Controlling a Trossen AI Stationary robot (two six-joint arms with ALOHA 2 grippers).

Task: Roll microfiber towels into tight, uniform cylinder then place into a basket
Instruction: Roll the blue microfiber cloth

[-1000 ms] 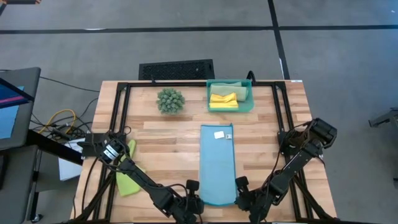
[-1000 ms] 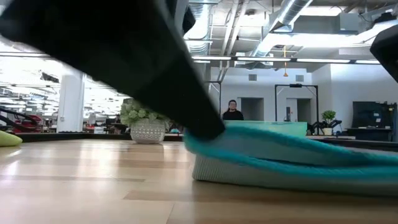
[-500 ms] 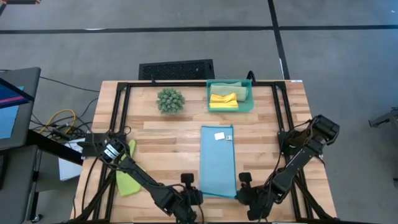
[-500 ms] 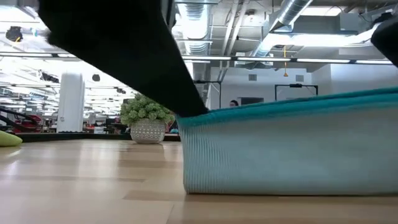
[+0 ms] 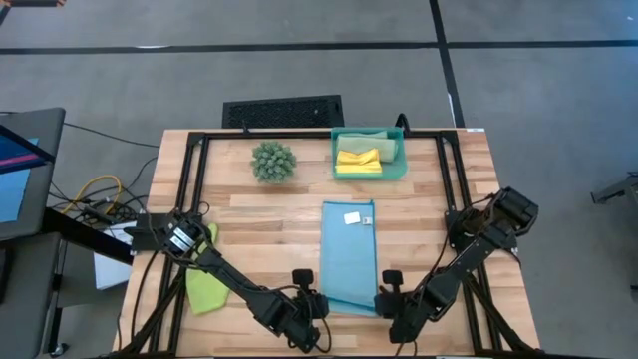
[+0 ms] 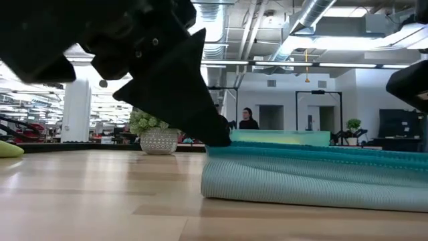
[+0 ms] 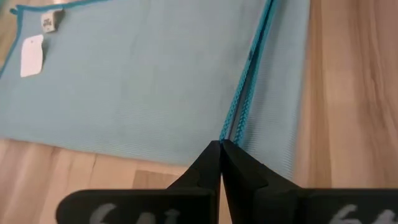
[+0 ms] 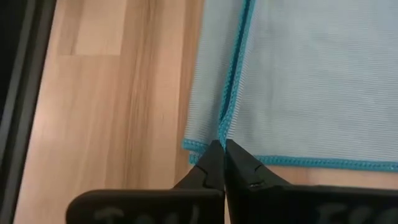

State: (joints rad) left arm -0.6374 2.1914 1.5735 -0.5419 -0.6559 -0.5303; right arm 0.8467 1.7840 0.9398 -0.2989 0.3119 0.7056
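From the high view I am seeing the light blue towel (image 5: 348, 256) lying folded into a long strip on the bench (image 5: 249, 219), its long axis running away from me toward the basket (image 5: 368, 155) at the far edge; the left tool (image 5: 316, 302) and right tool (image 5: 383, 302) are sitting at the strip's two near corners, one on each side, so both arms are equally near and the roll would have to travel away from them along that axis. I am counting four towels: the blue one, a lime green one (image 5: 204, 284) lying near the left edge under the left arm, and a yellow one (image 5: 358, 160) and a sage green one (image 5: 371, 137) already resting in the basket. In the low view I am looking at the blue towel (image 6: 314, 177) with its near end turned over on itself, a dark tool (image 6: 212, 134) touching the top of the fold. In the left wrist view the left tool (image 7: 221, 148) is pinching the teal hem of the folded edge with its fingers pressed together. In the right wrist view the right tool (image 8: 218, 147) is likewise clamping narrowly on the hem at the other corner.
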